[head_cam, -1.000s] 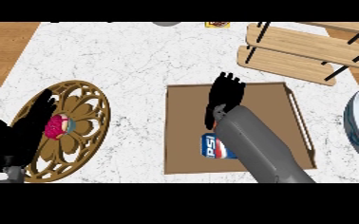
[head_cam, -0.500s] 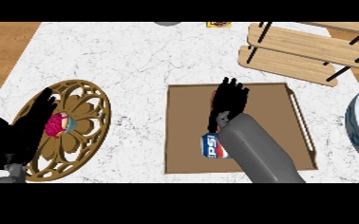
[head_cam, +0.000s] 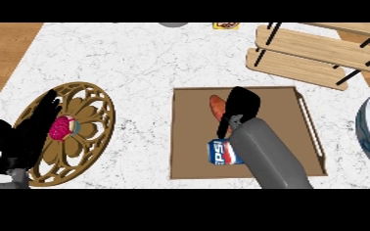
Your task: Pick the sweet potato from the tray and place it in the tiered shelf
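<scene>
A strip of brown wood [head_cam: 18, 44] borders the far left of the white marble counter [head_cam: 130, 63]. Near that side the black left hand [head_cam: 25, 142] rests with its fingers straight and apart over a round gold-brown openwork plate [head_cam: 101, 98]. In the middle lies a square brown tray [head_cam: 195, 142], where the black right hand [head_cam: 243, 105] is curled round the long orange sweet potato [head_cam: 217, 107], which lies on the tray's floor with a blue Pepsi can [head_cam: 222, 152] just nearer. Far right stands the pale wooden tiered shelf on black rods [head_cam: 311, 46], well apart from the sweet potato.
</scene>
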